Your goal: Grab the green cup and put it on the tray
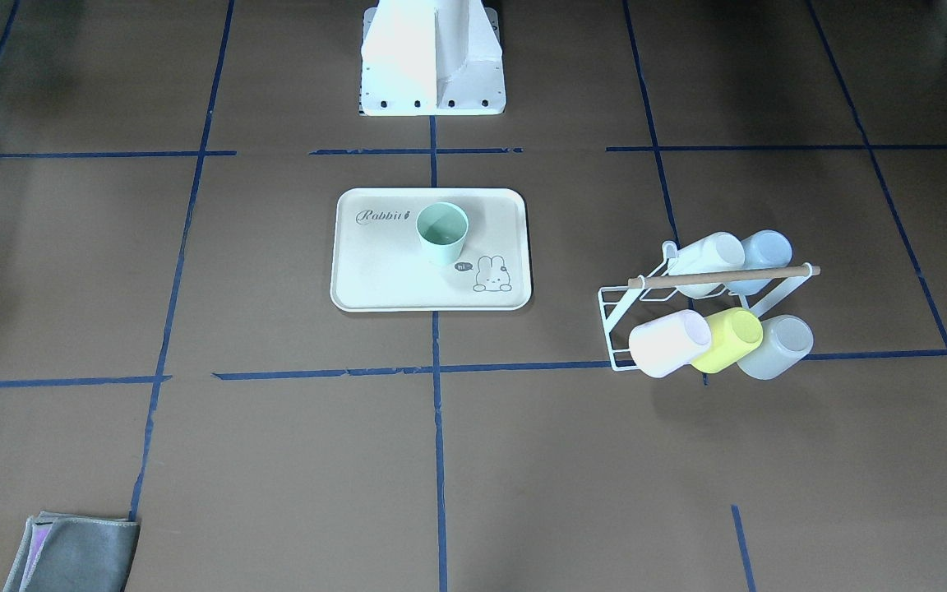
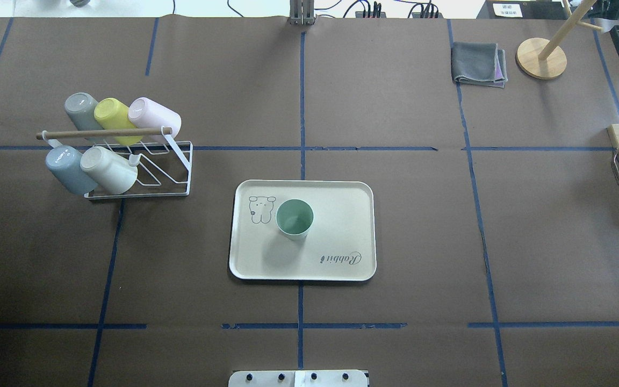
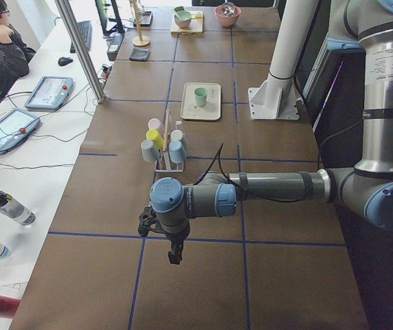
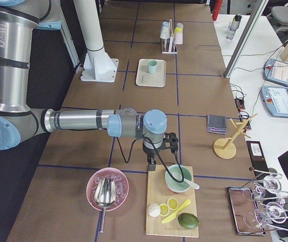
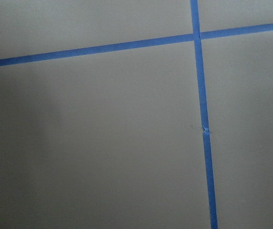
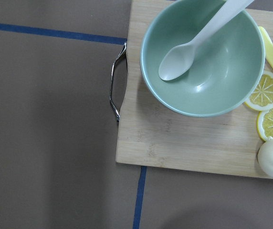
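The pale green cup [image 1: 443, 233] stands upright, mouth up, on the cream tray [image 1: 375, 271] marked "Rabbit", near the table's middle. Both also show in the overhead view, the cup [image 2: 294, 218] on the tray [image 2: 342, 226]. No gripper is near them. My left gripper [image 3: 174, 258] shows only in the exterior left view, hanging over bare table far from the tray. My right gripper [image 4: 151, 165] shows only in the exterior right view, at the other end by a cutting board. I cannot tell whether either is open or shut.
A white wire rack [image 2: 172, 161] holds several cups, among them a lime one [image 2: 112, 115] and a pale blue one [image 2: 65, 167]. A grey cloth [image 2: 479, 63] and a wooden stand [image 2: 541, 58] lie far right. A cutting board [image 6: 184, 138] carries a green bowl [image 6: 222, 71].
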`<control>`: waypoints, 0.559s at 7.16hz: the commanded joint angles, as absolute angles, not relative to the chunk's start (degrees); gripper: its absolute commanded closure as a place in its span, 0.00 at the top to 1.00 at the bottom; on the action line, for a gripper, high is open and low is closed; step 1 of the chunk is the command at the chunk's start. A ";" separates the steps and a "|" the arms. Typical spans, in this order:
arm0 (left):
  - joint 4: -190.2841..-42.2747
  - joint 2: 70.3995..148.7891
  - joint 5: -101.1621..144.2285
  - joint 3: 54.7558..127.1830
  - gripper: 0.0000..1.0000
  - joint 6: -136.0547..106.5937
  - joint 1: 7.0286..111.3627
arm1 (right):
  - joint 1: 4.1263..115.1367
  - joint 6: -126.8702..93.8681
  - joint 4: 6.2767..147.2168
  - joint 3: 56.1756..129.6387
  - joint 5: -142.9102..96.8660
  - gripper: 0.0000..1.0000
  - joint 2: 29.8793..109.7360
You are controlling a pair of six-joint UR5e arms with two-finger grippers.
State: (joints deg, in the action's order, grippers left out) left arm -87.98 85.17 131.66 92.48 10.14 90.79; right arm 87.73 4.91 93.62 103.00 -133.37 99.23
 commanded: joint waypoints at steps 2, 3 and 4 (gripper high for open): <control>-87.98 85.17 131.75 92.72 1.00 10.11 90.79 | 87.54 4.92 93.60 103.01 -133.42 0.99 99.14; -87.98 85.25 131.75 92.64 1.00 10.11 90.79 | 87.54 4.83 93.69 103.18 -133.42 0.99 99.14; -87.98 85.25 131.75 92.72 1.00 10.11 90.79 | 87.45 4.83 93.69 103.36 -133.42 0.99 99.14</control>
